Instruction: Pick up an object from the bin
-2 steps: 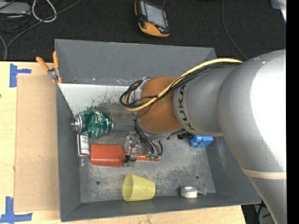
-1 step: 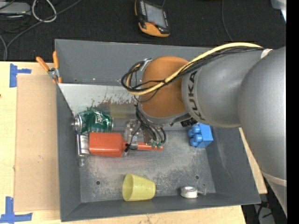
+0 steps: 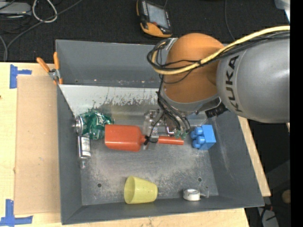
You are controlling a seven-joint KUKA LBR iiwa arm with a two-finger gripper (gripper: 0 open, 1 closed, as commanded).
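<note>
The end effector (image 3: 160,131) hangs low in the middle of the bin (image 3: 227,174), under the arm's orange wrist cover. Whether it is spread or closed is not clear, as its metal parts and cables crowd together there. It sits right at the orange-red rounded block (image 3: 122,137), where a thinner orange stem (image 3: 171,141) runs off to the right; contact looks likely but is not certain. Just right of the stem lies a blue toy brick (image 3: 202,137). To the left, touching the block's far-left corner, is a crushed green can (image 3: 93,123), with a small silver cylinder (image 3: 84,148) beside it. Well apart, near the front wall, lie 2 things: a yellow cup (image 3: 139,191) on its side and a small white ring (image 3: 191,195).
</note>
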